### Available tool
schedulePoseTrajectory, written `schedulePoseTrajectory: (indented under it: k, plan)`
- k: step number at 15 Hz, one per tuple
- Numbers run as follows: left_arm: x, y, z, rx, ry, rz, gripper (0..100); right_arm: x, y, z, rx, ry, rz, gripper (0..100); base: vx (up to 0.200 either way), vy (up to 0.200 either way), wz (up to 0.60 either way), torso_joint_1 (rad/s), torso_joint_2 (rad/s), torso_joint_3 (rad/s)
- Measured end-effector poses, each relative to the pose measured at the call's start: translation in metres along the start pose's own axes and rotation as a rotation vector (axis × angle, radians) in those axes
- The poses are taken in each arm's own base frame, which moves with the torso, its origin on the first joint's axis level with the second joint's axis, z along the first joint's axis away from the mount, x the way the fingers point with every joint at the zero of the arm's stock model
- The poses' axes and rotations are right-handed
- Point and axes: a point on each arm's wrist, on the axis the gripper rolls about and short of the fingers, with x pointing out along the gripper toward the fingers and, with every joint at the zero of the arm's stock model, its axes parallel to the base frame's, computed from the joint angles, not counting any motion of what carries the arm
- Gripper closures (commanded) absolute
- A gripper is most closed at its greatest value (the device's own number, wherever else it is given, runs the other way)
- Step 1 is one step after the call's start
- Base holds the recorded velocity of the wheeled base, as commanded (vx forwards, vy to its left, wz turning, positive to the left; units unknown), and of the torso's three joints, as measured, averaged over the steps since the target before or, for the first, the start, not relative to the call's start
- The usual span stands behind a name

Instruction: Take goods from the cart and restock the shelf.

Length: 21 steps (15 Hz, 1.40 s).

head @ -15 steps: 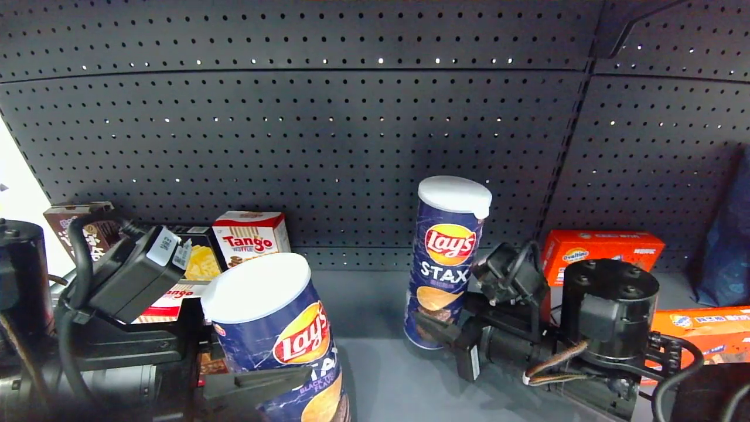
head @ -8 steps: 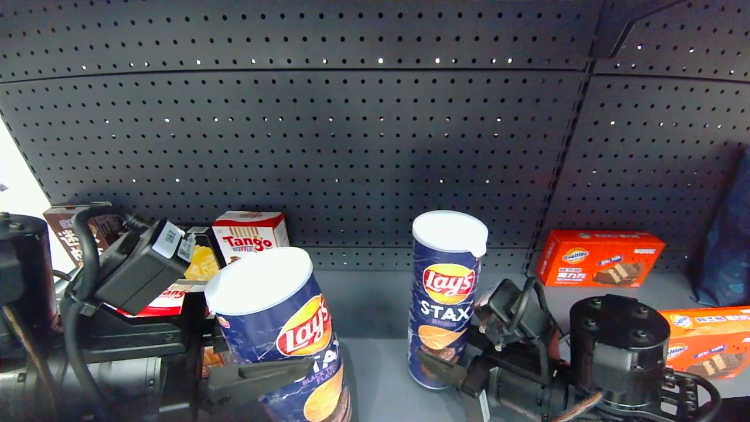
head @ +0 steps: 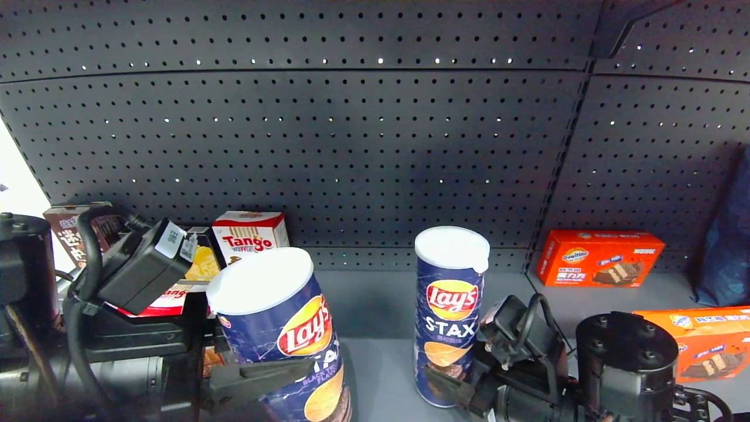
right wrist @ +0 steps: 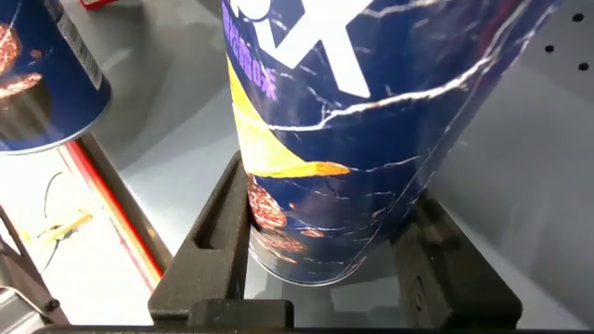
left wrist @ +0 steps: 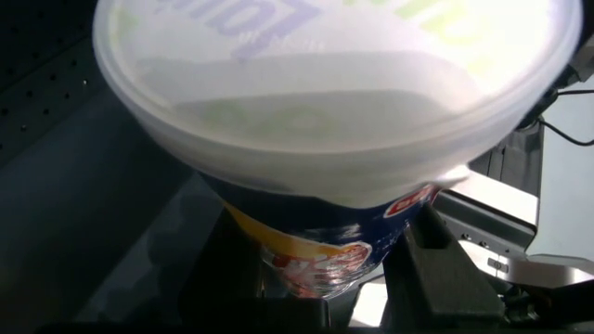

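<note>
Right gripper (right wrist: 327, 249), clenched on chip can (head: 451, 293), has lowered it upright left of orange box (head: 597, 258); release next. Left gripper (left wrist: 320, 283) grips second can (head: 275, 319).

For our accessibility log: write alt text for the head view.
Two robot tools each grip a blue chip can at a dark shelf: the left tool holds a tilted can near the front, the right tool an upright can mid-shelf. A wafer box sits back left, orange boxes right, before a pegboard wall.
</note>
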Motion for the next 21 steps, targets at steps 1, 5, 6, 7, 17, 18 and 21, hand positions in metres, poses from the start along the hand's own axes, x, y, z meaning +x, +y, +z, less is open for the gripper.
schedulePoseTrajectory:
  k: [1, 5, 6, 7, 17, 18, 21]
  plan:
    - [0.0, 0.0, 0.0, 0.0, 0.0, 0.0, 100, -0.001, 0.0, -0.001, -0.001, 0.002, 0.001, 100, 0.0, 0.0, 0.0, 0.0, 0.0, 0.0]
    - [0.0, 0.0, -0.001, -0.002, 0.002, 0.0, 100, -0.003, 0.002, -0.004, -0.003, 0.014, 0.008, 100, 0.0, 0.0, 0.0, 0.0, 0.0, 0.0]
    - [0.0, 0.0, -0.001, -0.002, 0.002, 0.0, 100, -0.003, 0.002, -0.004, -0.003, 0.014, 0.008, 100, 0.0, 0.0, 0.0, 0.0, 0.0, 0.0]
    - [0.0, 0.0, -0.001, -0.002, 0.003, 0.0, 100, -0.003, 0.001, -0.004, -0.002, 0.017, 0.007, 100, 0.0, 0.0, 0.0, 0.0, 0.0, 0.0]
    - [0.0, 0.0, -0.003, -0.007, 0.009, -0.001, 100, -0.008, 0.004, -0.013, -0.002, 0.051, 0.017, 0, 0.0, 0.0, 0.0, 0.0, 0.0, 0.0]
    - [0.0, 0.0, -0.003, -0.007, 0.009, -0.001, 100, -0.01, 0.004, -0.013, -0.003, 0.049, 0.018, 0, 0.0, 0.0, 0.0, 0.0, 0.0, 0.0]
    - [0.0, 0.0, -0.003, -0.007, 0.009, -0.001, 100, -0.028, 0.003, -0.008, -0.006, 0.011, 0.021, 0, 0.0, 0.0, 0.0, 0.0, 0.0, 0.0]
